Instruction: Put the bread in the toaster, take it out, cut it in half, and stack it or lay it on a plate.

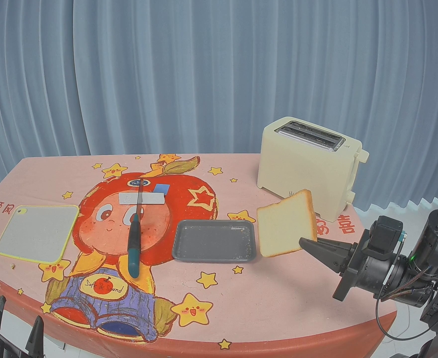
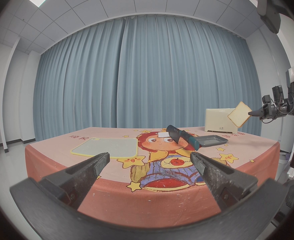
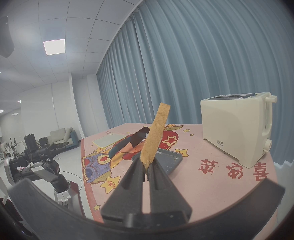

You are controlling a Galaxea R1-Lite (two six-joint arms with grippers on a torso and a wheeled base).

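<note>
Beside one toaster (image 1: 306, 167), one bread slice (image 1: 284, 223) in the right claw (image 1: 303, 243); left claw (image 2: 149, 160) wide; one knife (image 1: 134, 244), seemingly propped.

Staged test room, full-height blue curtains (image 1: 219, 65), tiled office ceiling (image 3: 70, 14) with panel lights (image 3: 54, 46); sofa (image 3: 58, 135) at the back

The right gripper (image 1: 305, 243) is clamping the bread (image 1: 284, 223) by its lower corner, holding it on edge, tilted, in front of the toaster (image 1: 308, 167) and beside the grey plate (image 1: 214, 257). The knife (image 1: 135, 237) is lying left of the plate. The cutting board (image 1: 37, 233) is sitting near the table's (image 1: 278, 294) left edge. The left gripper (image 1: 19, 314) is hanging low at the front-left corner, fingers apart.
</note>
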